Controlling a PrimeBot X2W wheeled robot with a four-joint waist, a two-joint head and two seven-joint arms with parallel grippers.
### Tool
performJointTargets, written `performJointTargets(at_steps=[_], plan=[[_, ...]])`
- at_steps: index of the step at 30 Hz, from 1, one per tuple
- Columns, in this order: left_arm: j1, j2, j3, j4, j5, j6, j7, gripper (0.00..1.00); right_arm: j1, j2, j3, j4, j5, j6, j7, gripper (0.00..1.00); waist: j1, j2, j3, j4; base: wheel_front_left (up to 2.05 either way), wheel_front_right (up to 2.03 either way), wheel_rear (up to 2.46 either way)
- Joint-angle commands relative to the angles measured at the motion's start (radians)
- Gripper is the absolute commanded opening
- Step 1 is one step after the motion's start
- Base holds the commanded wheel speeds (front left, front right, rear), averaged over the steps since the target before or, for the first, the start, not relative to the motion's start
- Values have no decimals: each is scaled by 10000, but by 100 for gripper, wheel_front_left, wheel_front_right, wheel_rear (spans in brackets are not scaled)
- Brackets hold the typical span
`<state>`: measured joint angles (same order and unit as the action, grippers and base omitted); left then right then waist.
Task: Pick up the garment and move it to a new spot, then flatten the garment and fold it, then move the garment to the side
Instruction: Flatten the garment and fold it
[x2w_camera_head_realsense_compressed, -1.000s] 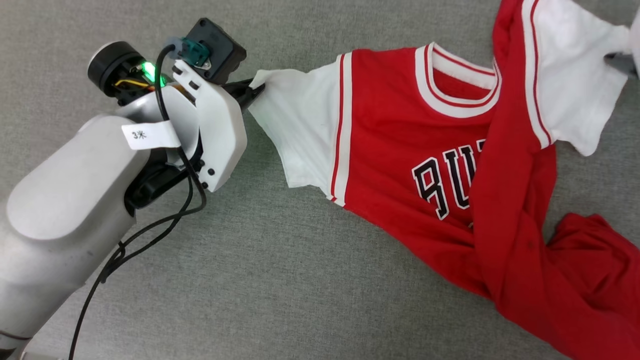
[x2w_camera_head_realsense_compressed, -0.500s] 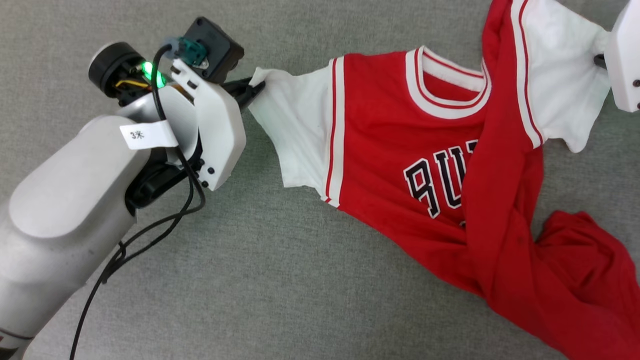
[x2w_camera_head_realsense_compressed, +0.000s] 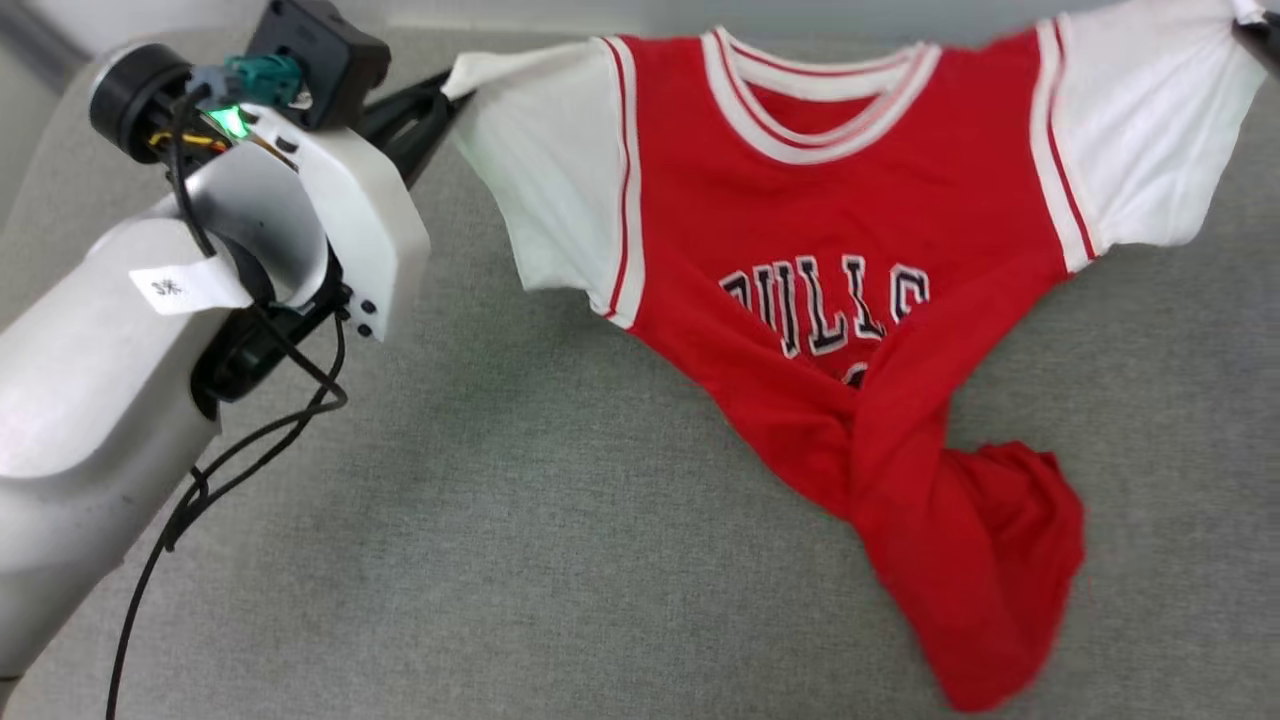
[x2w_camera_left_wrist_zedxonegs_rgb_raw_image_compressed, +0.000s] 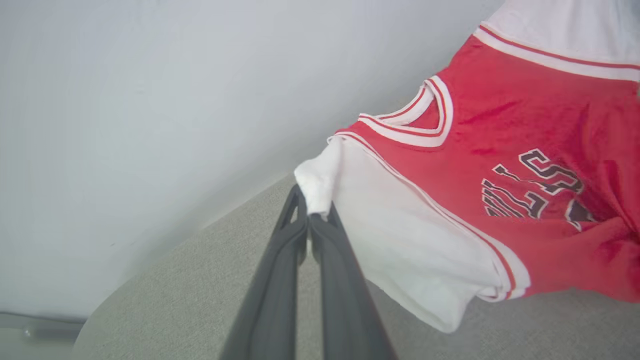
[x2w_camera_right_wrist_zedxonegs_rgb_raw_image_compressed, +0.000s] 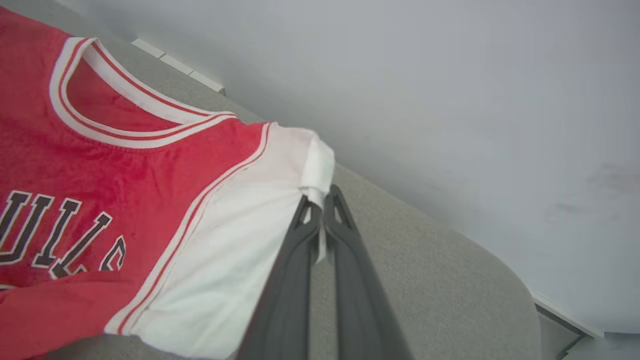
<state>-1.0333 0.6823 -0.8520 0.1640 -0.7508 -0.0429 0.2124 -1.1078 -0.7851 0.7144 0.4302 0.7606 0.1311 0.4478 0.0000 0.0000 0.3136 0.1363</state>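
Left claw (x2w_camera_left_wrist_zedxonegs_rgb_raw_image_compressed: 308, 214) pinches one garment (x2w_camera_head_realsense_compressed: 830, 220) sleeve; right claw (x2w_camera_right_wrist_zedxonegs_rgb_raw_image_compressed: 318, 202) pinches the other.

Red garment (x2w_camera_head_realsense_compressed: 820, 230) with white sleeves (red-striped trim, black lettering) on grey surface (x2w_camera_head_realsense_compressed: 560, 560).

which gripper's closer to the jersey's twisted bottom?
Right. The right gripper pinches the sleeve above the twisted bottom; the left gripper pinches the opposite sleeve, farther off.
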Motion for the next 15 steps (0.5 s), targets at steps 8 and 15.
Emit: performJointTargets(at_steps=[8,15], plan=[[-871,124,630,-272,256,300,-609,0,-90,-478,-566,-457,-93,-7,-1038,0,0,0,-783,-395,0,0,0],[-2532,-475,990,618,530,81,-947,0,-1322,-168,-1202,-272,-1198,-7,-1296,0,0,0,-546,-590,0,0,0]])
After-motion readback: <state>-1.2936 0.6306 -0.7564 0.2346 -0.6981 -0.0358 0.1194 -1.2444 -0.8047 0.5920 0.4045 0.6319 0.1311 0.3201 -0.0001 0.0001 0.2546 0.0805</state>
